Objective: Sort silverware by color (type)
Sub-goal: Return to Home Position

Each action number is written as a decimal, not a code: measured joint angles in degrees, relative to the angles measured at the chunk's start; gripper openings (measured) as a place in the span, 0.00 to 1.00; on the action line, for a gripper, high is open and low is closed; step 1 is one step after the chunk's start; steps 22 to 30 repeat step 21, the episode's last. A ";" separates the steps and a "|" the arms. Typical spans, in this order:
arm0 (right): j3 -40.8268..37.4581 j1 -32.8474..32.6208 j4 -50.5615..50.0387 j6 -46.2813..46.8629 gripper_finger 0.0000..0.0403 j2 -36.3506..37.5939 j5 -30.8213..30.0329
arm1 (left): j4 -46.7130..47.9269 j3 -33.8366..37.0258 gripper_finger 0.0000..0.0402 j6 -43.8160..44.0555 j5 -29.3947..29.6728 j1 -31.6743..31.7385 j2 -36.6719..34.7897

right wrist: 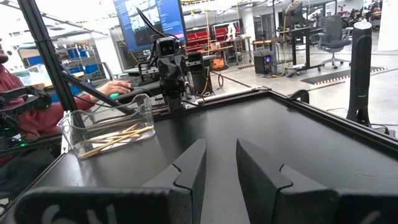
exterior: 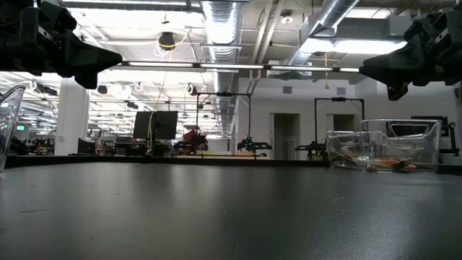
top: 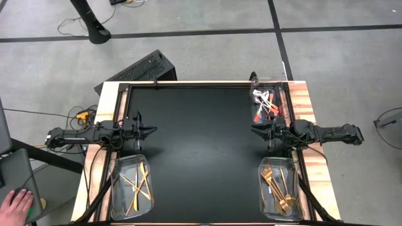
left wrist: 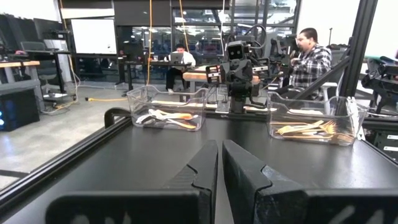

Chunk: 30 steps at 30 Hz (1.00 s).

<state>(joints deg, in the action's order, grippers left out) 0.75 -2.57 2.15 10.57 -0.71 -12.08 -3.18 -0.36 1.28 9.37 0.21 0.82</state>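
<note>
While both arms hang level above the matte black tabletop (top: 201, 144), the left gripper (top: 151, 130) sits over the table's left side. Its two dark, wedge-shaped fingers (left wrist: 199, 174) are pressed almost together, with just a hairline slit between them and nothing in it. Facing it from the right side is the right gripper (top: 255, 130), its fingers (right wrist: 186, 171) parted by a clear gap and nothing held there either.

On to the silverware, and every piece in view lies in a bin. At the near-left corner, a clear plastic bin with rounded corners (top: 115, 188) holds slim gold stick-like pieces (top: 135, 185) crossed over one another. They look like table knives, though from overhead the blades are hard to make out. At the near-right corner, a second clear bin (top: 262, 194) carries a heap of shiny gold forks (top: 279, 187), their tines fanned out. At the far-right corner, a third clear bin (top: 281, 94) has bright silver pieces with red-orange handles (top: 264, 105) lying in a tangle. The low view catches that bin's glossy walls with a streak of orange on its floor.

Off the table's near-left corner, a person's hand (top: 17, 204) lies flat, well apart from the left arm.
</note>
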 joint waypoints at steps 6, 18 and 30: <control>-0.01 -0.01 0.00 0.00 0.28 0.00 0.00 | 0.01 0.00 0.04 -0.01 0.00 0.00 0.00; 0.00 -0.02 0.00 -0.02 0.28 0.02 0.00 | 0.01 0.00 0.04 0.00 0.00 0.00 0.00; -0.01 0.00 0.00 0.00 0.28 0.00 0.00 | 0.00 -0.02 0.04 0.00 0.00 0.00 0.00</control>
